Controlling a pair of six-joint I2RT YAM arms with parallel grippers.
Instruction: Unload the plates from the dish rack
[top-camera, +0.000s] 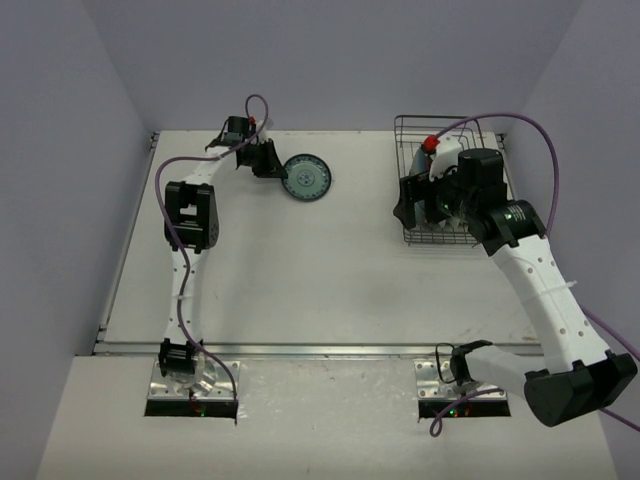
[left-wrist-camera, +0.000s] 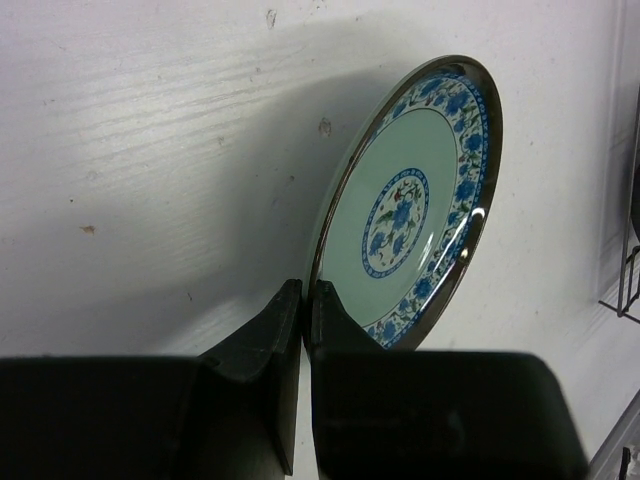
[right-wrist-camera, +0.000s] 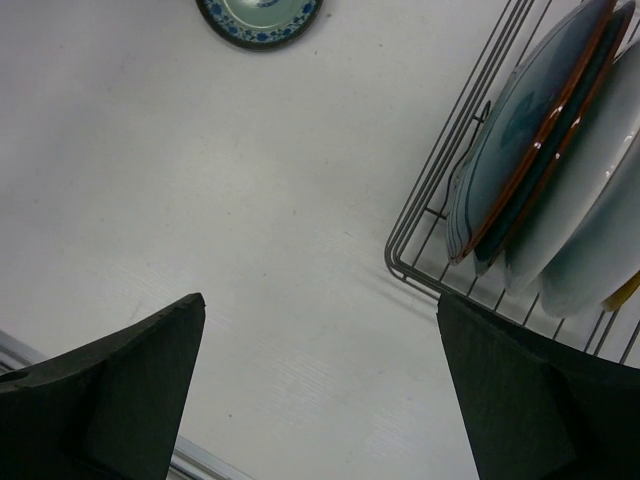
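- The surface (top-camera: 330, 280) is the biggest thing. It is white and flat, and everything sits on it.
- The dish rack (right-wrist-camera: 437, 190) is made of thin dark wire. It sits at the far right of the surface.
- The plates in the rack (right-wrist-camera: 520, 130) stand on their edges and lean close together. The front one looks grey-blue with a red-brown rim. Then comes a dark one, then pale white ones. A bit of yellow peeks out at the side.
- The patterned plate (top-camera: 306, 178) lies flat on the surface at the back, near the middle, well apart from the rack. It is pale green with blue flowers and a dark rim.
- My right end effector (right-wrist-camera: 320, 300) is spread wide. It holds nothing. It hangs over the bare surface just beside the near left corner of the rack.
- My left end effector (left-wrist-camera: 305, 290) is pressed together, with only a thin crack between the fingers. It holds the rim of the patterned plate.
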